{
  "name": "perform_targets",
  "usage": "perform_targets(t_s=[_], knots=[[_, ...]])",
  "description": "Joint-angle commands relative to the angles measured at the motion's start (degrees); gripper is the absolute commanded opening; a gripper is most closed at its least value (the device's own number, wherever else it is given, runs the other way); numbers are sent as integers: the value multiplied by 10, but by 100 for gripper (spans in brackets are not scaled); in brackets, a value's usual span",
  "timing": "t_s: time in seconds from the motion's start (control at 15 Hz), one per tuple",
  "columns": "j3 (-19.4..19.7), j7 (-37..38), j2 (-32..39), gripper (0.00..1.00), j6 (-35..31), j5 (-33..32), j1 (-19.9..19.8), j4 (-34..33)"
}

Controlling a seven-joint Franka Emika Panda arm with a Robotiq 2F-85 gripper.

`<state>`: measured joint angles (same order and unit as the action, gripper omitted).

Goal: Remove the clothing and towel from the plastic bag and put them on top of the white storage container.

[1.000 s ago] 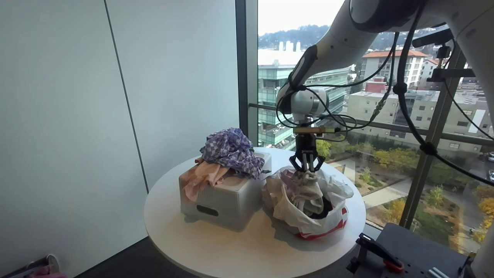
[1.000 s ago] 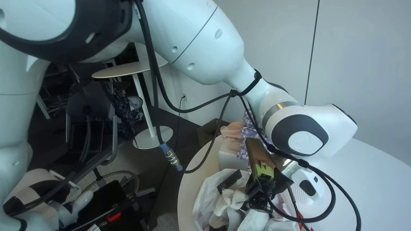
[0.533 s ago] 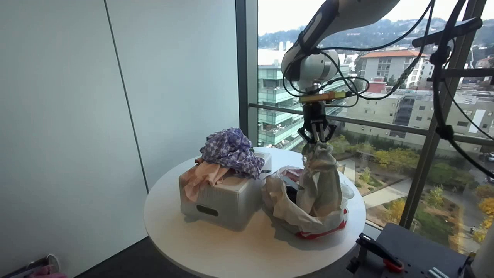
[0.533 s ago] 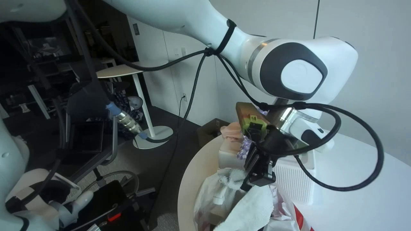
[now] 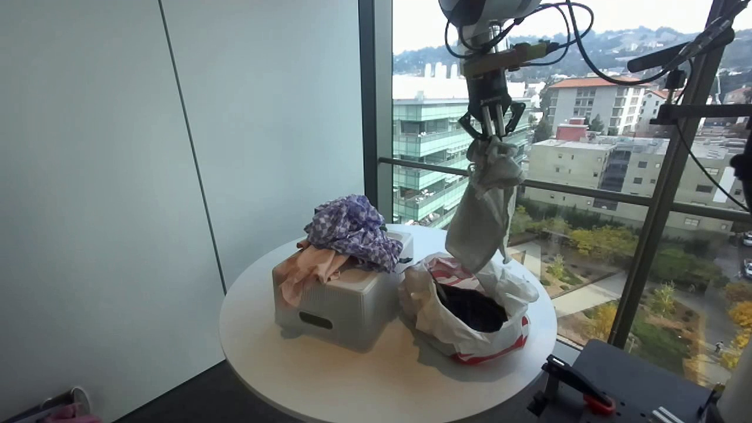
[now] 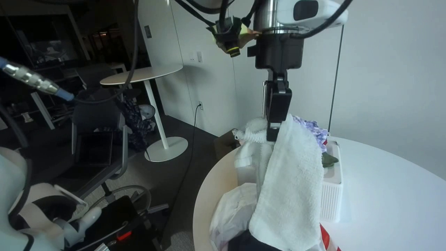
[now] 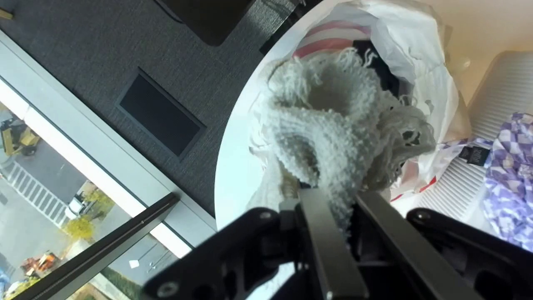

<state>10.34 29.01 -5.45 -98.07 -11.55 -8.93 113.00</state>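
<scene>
We count one pincer (image 5: 492, 136), one white towel (image 6: 289, 195), one plastic bag (image 5: 449, 330), one white storage container (image 5: 343, 305), one printed garment (image 5: 352, 229) and one peach cloth (image 5: 314, 267). A single dark green piece (image 6: 329, 159) also shows on the container in an exterior view; we cannot tell what it belongs to. Bag and container stand on one round table (image 5: 329, 376), and we see a second round table (image 6: 139, 75) in the background.

The towel looks thick and fluffy, with frayed threads in the wrist view. The pincer is clamped on its bunched upper part, and the rest hangs in folds above the bag's mouth; we cannot tell whether its lower end touches the bag.

The garment lies crumpled on top of the container, checked purple-blue and white, a black label (image 7: 474, 155) at its edge. Next to it, the peach cloth drapes over one side. The bag, crinkled white with red markings, gapes just beside the container, and we see black fabric (image 5: 473, 308) inside.
</scene>
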Motion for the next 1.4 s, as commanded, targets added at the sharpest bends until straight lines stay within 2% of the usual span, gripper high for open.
perform_targets(t_s=[0.0, 0.13, 0.47, 0.6, 0.8, 0.87, 0.93, 1.0, 1.33], knots=[[-47, 54, -81, 8, 20, -69, 11, -21], [-82, 68, -87, 8, 26, -100, 17, -67], [-169, 105, -3, 6, 1, -212, 47, -212], [-185, 109, 50, 6, -26, -273, 64, -263], [-178, 97, 141, 7, -84, -343, 96, -332], [-170, 89, 174, 7, -99, -348, 104, -356], [-182, 81, 206, 7, -115, -340, 87, -378], [-154, 74, 239, 7, -128, -332, 109, -401], [-115, -16, 373, 8, -210, -197, 94, -458]])
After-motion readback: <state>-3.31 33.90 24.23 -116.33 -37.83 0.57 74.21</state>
